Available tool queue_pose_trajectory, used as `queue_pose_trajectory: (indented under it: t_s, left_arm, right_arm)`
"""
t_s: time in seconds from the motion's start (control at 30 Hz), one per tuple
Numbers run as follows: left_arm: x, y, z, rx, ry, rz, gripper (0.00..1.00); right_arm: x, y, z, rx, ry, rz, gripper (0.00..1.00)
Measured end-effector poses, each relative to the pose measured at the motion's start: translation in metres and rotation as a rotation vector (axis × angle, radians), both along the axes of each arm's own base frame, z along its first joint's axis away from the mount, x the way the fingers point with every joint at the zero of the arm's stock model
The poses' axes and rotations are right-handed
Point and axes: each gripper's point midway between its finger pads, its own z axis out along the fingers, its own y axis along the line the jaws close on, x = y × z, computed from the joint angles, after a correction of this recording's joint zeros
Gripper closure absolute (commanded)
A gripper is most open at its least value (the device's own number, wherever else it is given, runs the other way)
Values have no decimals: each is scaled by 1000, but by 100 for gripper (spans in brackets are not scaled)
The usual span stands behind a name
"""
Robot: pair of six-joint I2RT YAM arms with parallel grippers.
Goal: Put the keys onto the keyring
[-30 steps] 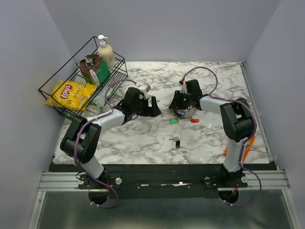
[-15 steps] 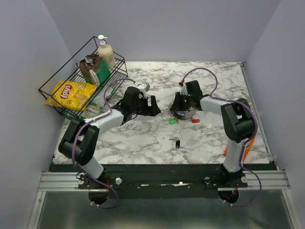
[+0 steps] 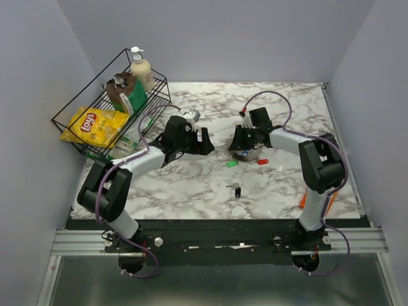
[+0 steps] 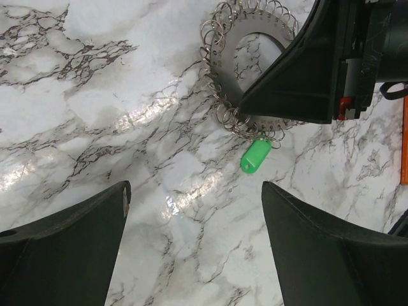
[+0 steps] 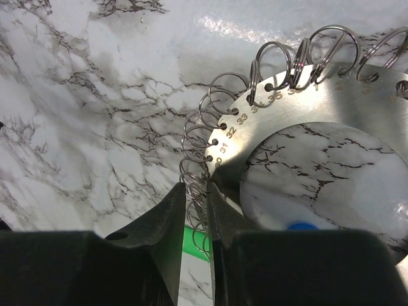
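The keyring (image 3: 245,152) is a flat silvery hoop with many small wire rings along its rim, lying mid-table. In the right wrist view (image 5: 299,108) my right gripper (image 5: 196,191) is shut on the small rings at its edge. My left gripper (image 4: 194,191) is open and empty, low over bare marble just left of the keyring (image 4: 220,60). A green key (image 3: 233,163) lies beside the hoop's near edge and also shows in the left wrist view (image 4: 256,156). A red key (image 3: 261,162) and a black key (image 3: 237,190) lie loose. A blue head (image 5: 299,225) shows inside the hoop.
A black wire basket (image 3: 87,83) at the back left holds a yellow chips bag (image 3: 95,124), a lotion bottle (image 3: 141,69) and other packs. A flat orange piece (image 3: 303,201) lies by the right arm's base. Grey walls close the back and sides.
My right gripper has stayed nearly in place over the keyring, and the right elbow has swung a little right. The left arm has barely moved.
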Motion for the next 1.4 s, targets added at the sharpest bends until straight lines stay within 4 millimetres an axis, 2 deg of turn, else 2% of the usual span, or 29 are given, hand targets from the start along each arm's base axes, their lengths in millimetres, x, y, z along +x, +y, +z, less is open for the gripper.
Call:
queue_pose_trajectory:
  t_s: [0.43,0.83,1.4]
  left_arm:
    - [-3,2,0,6,-5,-1,7]
    - [-5,3,0,4,-6,-3,7]
    - [-6,2,0,-1,-7,-9,7]
  right_arm:
    - [-8,-1,3,-3,12,33,64]
    - [-10,-2,2,-11,20,33,64]
    - [2,0,0,-22,3,36,62]
